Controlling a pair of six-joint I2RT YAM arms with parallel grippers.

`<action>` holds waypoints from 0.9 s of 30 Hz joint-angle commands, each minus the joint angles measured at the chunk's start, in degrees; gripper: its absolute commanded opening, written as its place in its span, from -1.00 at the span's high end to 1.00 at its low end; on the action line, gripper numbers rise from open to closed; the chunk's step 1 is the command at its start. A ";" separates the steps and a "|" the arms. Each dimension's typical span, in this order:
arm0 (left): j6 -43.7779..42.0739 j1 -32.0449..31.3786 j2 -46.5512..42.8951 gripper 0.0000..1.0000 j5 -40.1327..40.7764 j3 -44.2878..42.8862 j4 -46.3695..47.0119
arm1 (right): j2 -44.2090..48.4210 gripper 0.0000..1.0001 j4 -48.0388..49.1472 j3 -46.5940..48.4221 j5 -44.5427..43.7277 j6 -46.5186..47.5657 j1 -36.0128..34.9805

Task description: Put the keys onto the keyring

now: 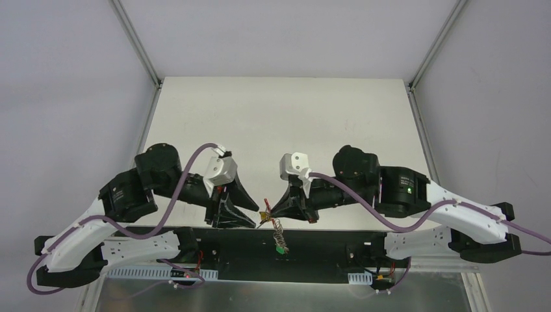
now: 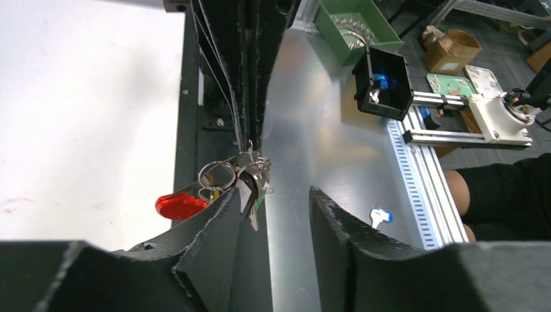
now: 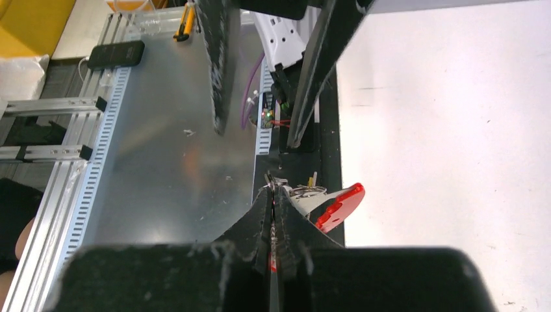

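Note:
My right gripper [image 1: 269,212] [image 3: 273,192] is shut on the keyring [image 3: 278,185]; a red sliver shows between its pads. It holds the keyring over the table's near edge. Metal loops [image 2: 217,175] and a bunch of silver keys [image 2: 253,179] hang at its tip. A red plastic piece [image 2: 179,205] [image 3: 339,207] sticks out towards the table. From above, the keys [image 1: 278,231] dangle with a green tag [image 1: 281,249] lowest. My left gripper [image 1: 252,221] [image 2: 271,194] is open and empty. It faces the right gripper, and the key bunch is beside its left finger [image 2: 217,224].
The white table [image 1: 286,123] lies behind, with the black base rail [image 1: 312,250] and a bare metal plate [image 2: 312,117] below the grippers. Beyond the plate are a green bin [image 2: 338,19] and a black box [image 2: 388,84]; a small blue-and-white item [image 2: 381,215] lies on the plate. A person's leg [image 2: 500,195] is at the right.

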State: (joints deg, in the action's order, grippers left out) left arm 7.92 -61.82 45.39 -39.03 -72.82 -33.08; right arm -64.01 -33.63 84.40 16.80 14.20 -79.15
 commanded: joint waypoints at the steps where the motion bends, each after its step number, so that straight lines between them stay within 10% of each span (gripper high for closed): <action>1: -0.52 0.04 -2.57 0.11 1.89 0.57 5.55 | 4.50 1.00 10.98 -2.10 -4.03 -3.25 -1.29; 16: 0.11 0.02 -2.03 -0.04 4.48 3.76 14.42 | 8.95 1.00 20.94 -8.27 -10.63 -4.37 -4.06; 27: 1.25 0.04 -1.53 0.35 1.78 4.69 16.26 | 9.52 1.00 22.94 -8.62 -12.02 -4.04 -4.93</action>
State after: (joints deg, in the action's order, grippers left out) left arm 8.40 -61.82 43.68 -35.55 -68.73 -20.36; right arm -56.42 -16.84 75.50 6.17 10.55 -83.53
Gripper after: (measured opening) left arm 0.386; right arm 0.009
